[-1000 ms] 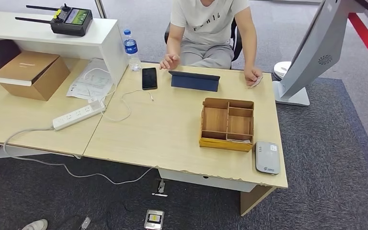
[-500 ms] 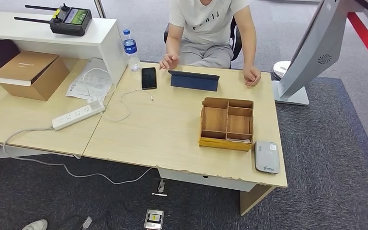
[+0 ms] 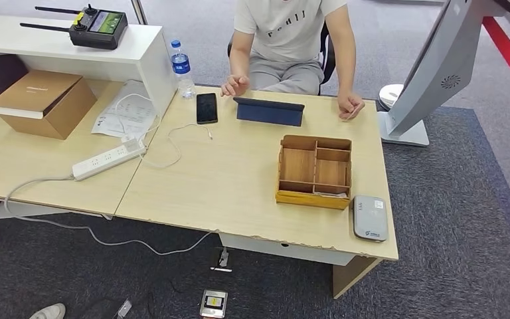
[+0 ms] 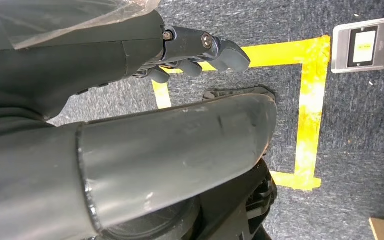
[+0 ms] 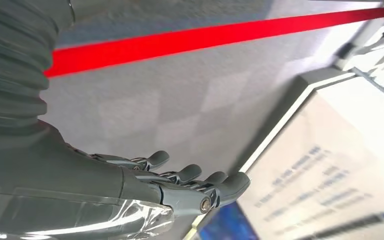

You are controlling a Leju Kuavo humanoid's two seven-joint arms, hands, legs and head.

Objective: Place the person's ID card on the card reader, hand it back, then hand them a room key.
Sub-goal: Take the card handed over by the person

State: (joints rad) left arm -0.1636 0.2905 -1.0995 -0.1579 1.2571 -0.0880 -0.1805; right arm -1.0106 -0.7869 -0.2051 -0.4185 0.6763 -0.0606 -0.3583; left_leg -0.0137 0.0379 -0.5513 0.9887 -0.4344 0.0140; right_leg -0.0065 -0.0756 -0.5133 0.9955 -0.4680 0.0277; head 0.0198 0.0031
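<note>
id card (image 3: pixel 354 113) in the person's hand (image 3: pixel 349 105), card reader (image 3: pixel 370 218) bare.

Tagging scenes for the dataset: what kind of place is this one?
Probably a mock reception or check-in desk set up in an office or lab: a grey card reader and a wooden divided tray on the desk, a seated person opposite, a kiosk stand beside it.
</note>
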